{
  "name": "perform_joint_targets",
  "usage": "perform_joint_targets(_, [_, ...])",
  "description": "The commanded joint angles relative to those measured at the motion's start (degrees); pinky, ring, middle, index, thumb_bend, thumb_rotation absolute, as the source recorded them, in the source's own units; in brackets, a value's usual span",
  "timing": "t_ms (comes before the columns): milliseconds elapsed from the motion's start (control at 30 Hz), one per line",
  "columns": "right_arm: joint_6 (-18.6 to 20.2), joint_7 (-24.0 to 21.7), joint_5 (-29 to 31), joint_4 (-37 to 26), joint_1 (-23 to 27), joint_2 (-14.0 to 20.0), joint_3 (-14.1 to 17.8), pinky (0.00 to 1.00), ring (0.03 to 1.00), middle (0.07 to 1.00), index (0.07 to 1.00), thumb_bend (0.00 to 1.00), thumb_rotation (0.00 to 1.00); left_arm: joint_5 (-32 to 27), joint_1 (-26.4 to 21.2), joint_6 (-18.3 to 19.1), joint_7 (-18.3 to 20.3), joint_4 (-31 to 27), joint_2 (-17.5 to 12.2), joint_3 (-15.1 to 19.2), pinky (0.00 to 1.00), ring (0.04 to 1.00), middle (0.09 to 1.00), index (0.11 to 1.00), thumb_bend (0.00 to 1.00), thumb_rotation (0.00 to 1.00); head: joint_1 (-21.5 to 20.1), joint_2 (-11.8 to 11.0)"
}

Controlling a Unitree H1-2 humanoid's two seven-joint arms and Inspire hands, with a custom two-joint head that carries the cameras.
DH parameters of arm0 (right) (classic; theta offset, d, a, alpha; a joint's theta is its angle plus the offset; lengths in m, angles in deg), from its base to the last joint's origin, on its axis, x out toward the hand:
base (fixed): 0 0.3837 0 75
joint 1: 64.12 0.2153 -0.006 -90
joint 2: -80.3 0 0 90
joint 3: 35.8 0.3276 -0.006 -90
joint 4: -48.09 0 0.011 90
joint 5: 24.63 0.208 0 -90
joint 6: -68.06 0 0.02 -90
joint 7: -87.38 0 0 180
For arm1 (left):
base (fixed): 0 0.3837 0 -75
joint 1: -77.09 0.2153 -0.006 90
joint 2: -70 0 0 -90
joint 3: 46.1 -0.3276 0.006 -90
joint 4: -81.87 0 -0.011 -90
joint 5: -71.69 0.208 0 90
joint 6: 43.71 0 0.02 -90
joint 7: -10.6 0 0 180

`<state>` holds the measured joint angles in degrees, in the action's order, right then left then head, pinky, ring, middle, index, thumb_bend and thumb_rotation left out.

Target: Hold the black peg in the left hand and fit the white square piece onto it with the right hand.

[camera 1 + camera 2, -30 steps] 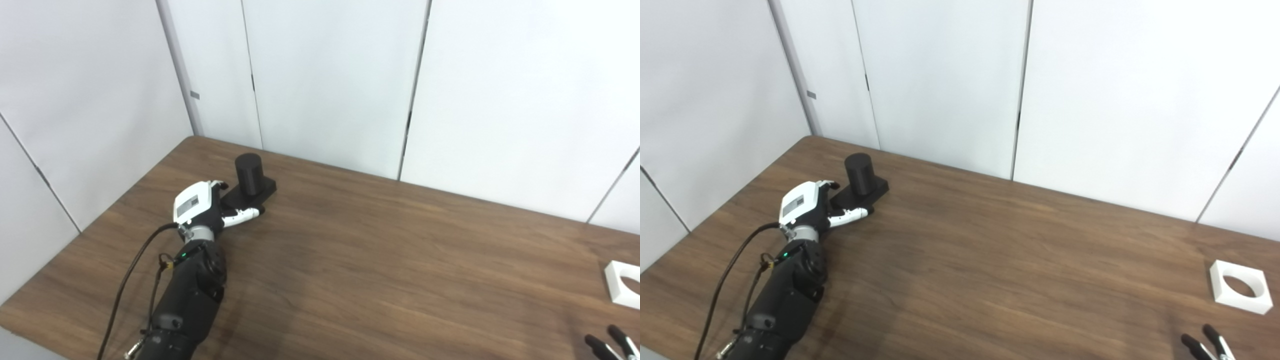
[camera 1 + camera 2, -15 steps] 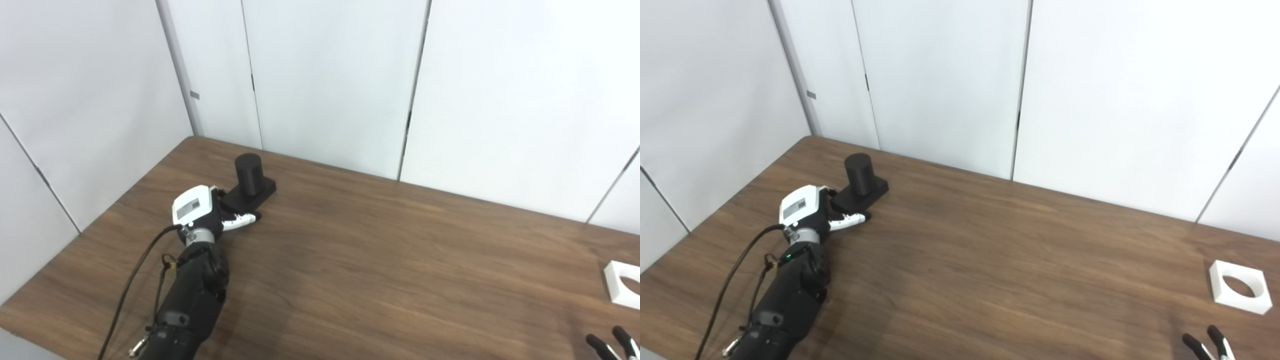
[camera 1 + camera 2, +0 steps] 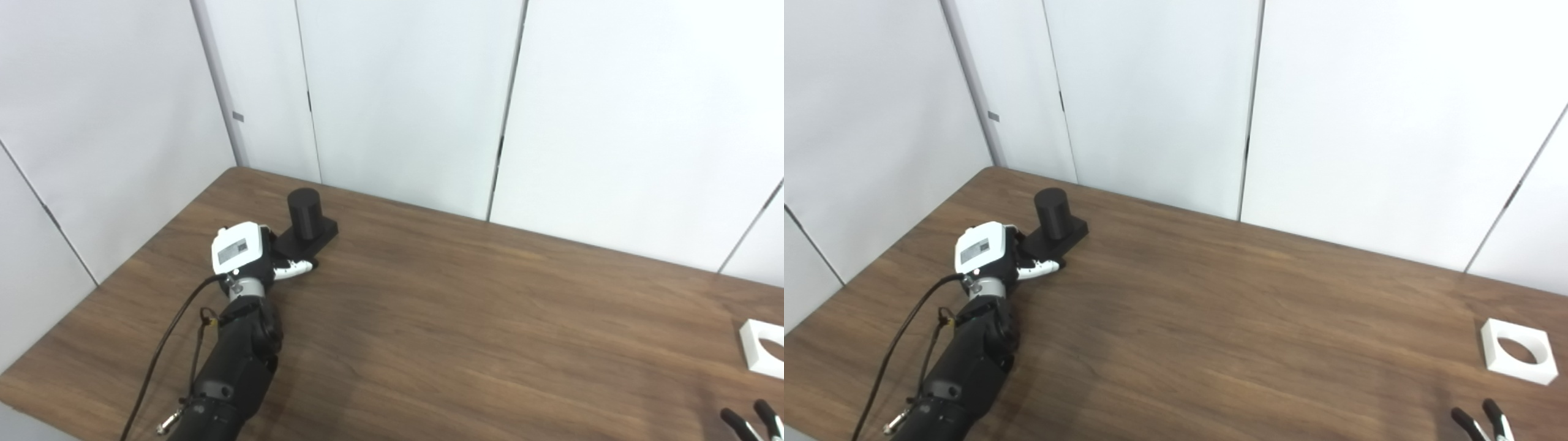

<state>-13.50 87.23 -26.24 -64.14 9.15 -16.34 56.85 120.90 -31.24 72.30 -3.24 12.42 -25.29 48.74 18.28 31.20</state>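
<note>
The left robot hand [image 3: 248,254] has closed in on the black peg [image 3: 306,222] base.

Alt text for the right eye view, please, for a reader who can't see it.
The left robot hand is at the base of a black peg near the far left of a brown table. A white square piece with a round hole lies far right; only fingertips of the right robot hand show below it.

Only two fingertips of the right hand [image 3: 1482,421] are seen; the rest is cut off. The white square piece [image 3: 764,345] is cut by the edge only in the left eye view.
</note>
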Motion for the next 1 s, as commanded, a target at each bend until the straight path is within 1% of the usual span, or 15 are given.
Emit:
perform_joint_targets(0, [0.29, -0.67, 0.12, -0.93, 0.14, -0.34, -0.33, 1.0, 0.965, 0.885, 0.987, 0.56, 1.0, -1.47, -1.28, -2.54, -4.29, -0.45, -1.46, 0.07, 0.99, 0.88, 0.789, 0.504, 0.63, 0.21, 0.06, 0.07])
perform_joint_targets(33, [0.13, -0.68, 0.07, -0.89, 0.16, -0.32, -0.36, 1.0, 0.964, 0.882, 0.986, 0.55, 1.0, -2.19, -1.2, -3.13, -5.25, -0.33, -1.51, -0.01, 0.99, 0.872, 0.775, 0.491, 0.56, 0.12, 0.03, 0.12])
perform_joint_targets(67, [0.1, -0.67, 0.11, -0.9, 0.16, -0.34, -0.35, 1.0, 0.964, 0.881, 0.985, 0.55, 1.0, -2.69, -1.1, -3.61, -6.01, -0.26, -1.61, -0.17, 1.0, 0.866, 0.767, 0.486, 0.54, 0.09, 0.03, 0.12])
perform_joint_targets(133, [0.11, -0.63, 0.1, -0.94, 0.17, -0.42, -0.38, 1.0, 0.96, 0.877, 0.982, 0.56, 1.0, -3.3, -0.99, -4.15, -7.2, -0.07, -1.87, -0.62, 0.99, 0.849, 0.746, 0.482, 0.52, 0.06, -0.02, 0.13])
perform_joint_targets(200, [0.24, -0.53, -0.14, -0.98, 0.19, -0.44, -0.41, 1.0, 0.954, 0.875, 0.98, 0.55, 1.0, -4.13, -0.82, -4.68, -7.92, -0.2, -2.06, -0.96, 0.98, 0.836, 0.732, 0.481, 0.52, 0.06, -0.02, 0.13])
perform_joint_targets(367, [0.15, -0.49, -0.42, -0.82, 0.29, -0.43, -0.48, 1.0, 0.956, 0.876, 0.974, 0.55, 1.0, -6.84, -0.5, -5.88, -8.21, -0.85, -2.31, -1.25, 0.98, 0.828, 0.721, 0.48, 0.51, 0.05, -0.49, 0.26])
perform_joint_targets(467, [0.6, -0.41, -0.32, -0.97, 0.35, -0.62, -0.46, 1.0, 0.959, 0.878, 0.97, 0.56, 1.0, -8.58, -0.14, -6.06, -7.5, -1.86, -2.29, -1.28, 0.97, 0.828, 0.72, 0.48, 0.51, 0.05, -0.76, 0.31])
perform_joint_targets(567, [0.94, -0.28, -1.2, -1.16, 0.33, -0.5, -0.66, 1.0, 0.945, 0.874, 0.968, 0.56, 1.0, -9.72, 0.33, -5.43, -6.65, -3.13, -2.28, -1.48, 0.96, 0.836, 0.73, 0.48, 0.51, 0.05, -1.24, 0.45])
perform_joint_targets(700, [1.78, -0.18, -1.14, -1.77, 0.24, -0.98, -0.62, 1.0, 0.946, 0.875, 0.97, 0.55, 1.0, -10.93, 1.6, -5.31, -5.39, -6.27, -1.87, -1.86, 0.94, 0.842, 0.733, 0.482, 0.51, 0.05, -1.94, 0.67])
perform_joint_targets(767, [1.87, -0.27, -1.15, -1.92, 0.23, -1.01, -0.7, 1.0, 0.959, 0.882, 0.976, 0.53, 1.0, -12.02, 2.32, -6.04, -4.99, -7.86, -1.49, -1.92, 0.94, 0.847, 0.735, 0.483, 0.51, 0.05, -2.2, 0.77])
perform_joint_targets(900, [2.9, -0.1, -1.33, -2.57, 0.18, -1.42, -0.89, 1.0, 0.962, 0.883, 0.987, 0.51, 1.0, -14.03, 4.29, -9.46, -4.24, -11.54, -0.96, -2.92, 0.86, 0.851, 0.741, 0.484, 0.51, 0.05, -3.27, 1.13])
perform_joint_targets(967, [3.36, -0.02, -1.33, -2.9, 0.13, -1.63, -1.01, 1.0, 0.965, 0.883, 0.99, 0.49, 1.0, -14.74, 5.29, -10.68, -3.29, -13.49, -0.86, -3.63, 0.85, 0.856, 0.754, 0.485, 0.51, 0.06, -3.84, 1.27])
